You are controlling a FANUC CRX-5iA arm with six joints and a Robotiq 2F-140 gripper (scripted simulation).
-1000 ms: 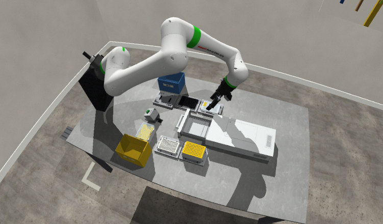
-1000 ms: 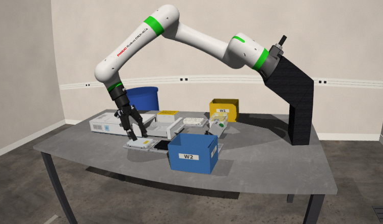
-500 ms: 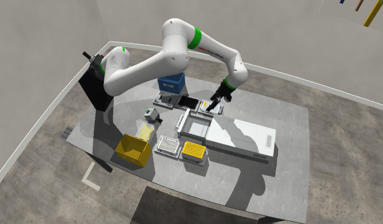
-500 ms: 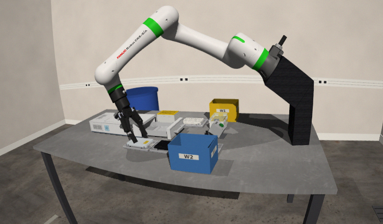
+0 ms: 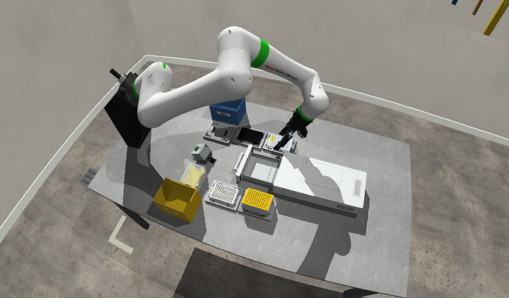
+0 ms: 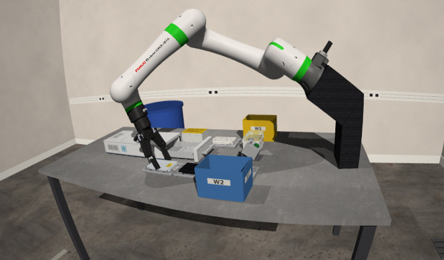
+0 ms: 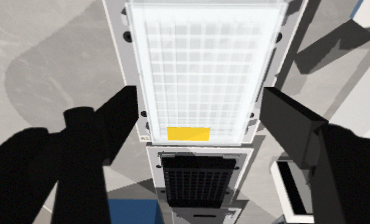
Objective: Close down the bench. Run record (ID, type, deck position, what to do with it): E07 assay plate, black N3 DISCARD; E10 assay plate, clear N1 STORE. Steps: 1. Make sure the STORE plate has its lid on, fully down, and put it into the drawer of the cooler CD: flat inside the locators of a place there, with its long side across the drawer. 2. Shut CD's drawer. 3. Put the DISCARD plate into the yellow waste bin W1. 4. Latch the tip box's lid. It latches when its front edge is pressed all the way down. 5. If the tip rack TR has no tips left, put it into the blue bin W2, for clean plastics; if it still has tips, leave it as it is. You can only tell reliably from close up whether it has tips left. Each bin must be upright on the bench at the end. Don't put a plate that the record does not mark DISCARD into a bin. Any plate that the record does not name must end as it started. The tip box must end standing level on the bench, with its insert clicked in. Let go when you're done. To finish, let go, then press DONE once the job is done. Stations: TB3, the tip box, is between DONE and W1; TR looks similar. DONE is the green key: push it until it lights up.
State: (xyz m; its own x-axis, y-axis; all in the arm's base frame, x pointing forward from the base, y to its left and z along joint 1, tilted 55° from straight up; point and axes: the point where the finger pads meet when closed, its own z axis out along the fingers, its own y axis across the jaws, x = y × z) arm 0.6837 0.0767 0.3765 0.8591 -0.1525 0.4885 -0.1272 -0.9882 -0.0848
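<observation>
Claw (image 7: 201, 117) released, straddling clear plate (image 7: 203, 70); wrist alone shows lid grid.

White robot arm (image 5: 226, 70) reaches over a grey table (image 5: 359, 237), its open fingers (image 5: 285, 137) straddling a clear plate (image 5: 276, 140) beside a black plate (image 5: 250, 135).

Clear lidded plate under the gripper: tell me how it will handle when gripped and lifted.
The clear plate looks like stiff, thin plastic, so probably rigid and light. Its smooth walls may slip between the open gripper fingers. The lid seems merely laid on, so tilting might shift it.
</observation>
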